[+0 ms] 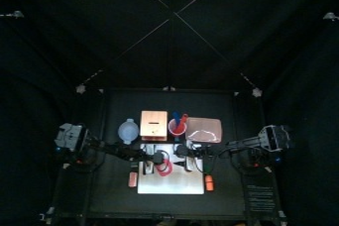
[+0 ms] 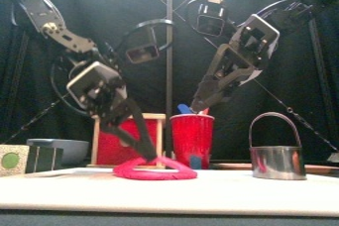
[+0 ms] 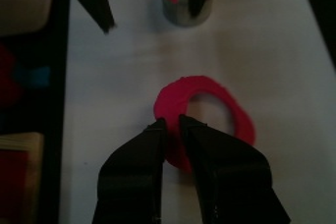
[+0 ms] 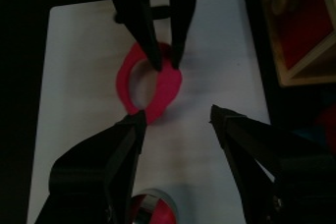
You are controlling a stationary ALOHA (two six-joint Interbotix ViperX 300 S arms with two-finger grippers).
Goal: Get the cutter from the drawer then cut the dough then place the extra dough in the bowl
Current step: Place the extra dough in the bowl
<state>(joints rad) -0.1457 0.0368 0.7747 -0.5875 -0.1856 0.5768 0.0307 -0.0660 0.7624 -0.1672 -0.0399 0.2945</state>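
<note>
Left gripper (image 3: 174,126): jaws drawn narrow, pinching one side of the flat pink ring of dough (image 3: 242,120). The ring lies on the white cutting board (image 4: 79,81).

Right gripper (image 4: 178,113): jaws spread wide, holding nothing, hanging over the board near the ring's other side.

Round metal cutter with wire handle (image 2: 276,159): stands on the board, well apart from the ring. You may take the cutting as done.

Blue-grey bowl (image 2: 62,154): off the board to the left, beside the pale wooden box with red drawer front (image 2: 113,149).

Step in hand, as you should judge it: taking up the extra dough for the bowl.

Next move calls for: raising the ring clear of the board, carrying it left over the bowl, then opening the jaws. Expect the soft ring to sag from a one-sided pinch, so lift slowly.
</note>
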